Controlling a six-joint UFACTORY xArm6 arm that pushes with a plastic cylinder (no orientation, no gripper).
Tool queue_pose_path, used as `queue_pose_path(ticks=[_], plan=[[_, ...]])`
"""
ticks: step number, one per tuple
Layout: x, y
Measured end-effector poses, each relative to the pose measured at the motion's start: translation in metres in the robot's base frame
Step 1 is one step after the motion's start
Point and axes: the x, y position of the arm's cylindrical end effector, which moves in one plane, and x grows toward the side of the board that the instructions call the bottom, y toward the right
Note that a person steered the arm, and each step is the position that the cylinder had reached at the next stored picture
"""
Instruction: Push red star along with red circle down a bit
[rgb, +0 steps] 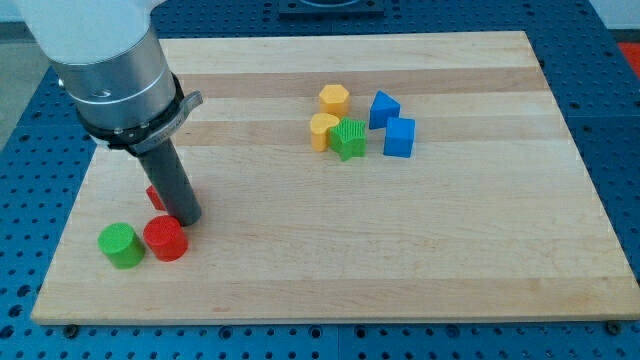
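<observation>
The red circle (165, 238) lies near the view's bottom left of the wooden board (400, 260). The red star (155, 196) is mostly hidden behind the dark rod; only a small red part shows at the rod's left. My tip (187, 219) rests on the board just above and right of the red circle, right beside the red star. A green circle (120, 245) sits touching or nearly touching the red circle on its left.
A cluster lies at the view's top centre: a yellow hexagon (334, 98), a yellow block (323, 131), a green star (349, 139), a blue block (384, 109) and a blue cube (399, 137). The board's left edge is close to the green circle.
</observation>
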Motion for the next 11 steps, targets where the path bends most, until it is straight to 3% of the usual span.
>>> queue_pose_path(ticks=[2,5,11], plan=[[-0.04,0.048],[-0.065,-0.008],[-0.034,-0.018]])
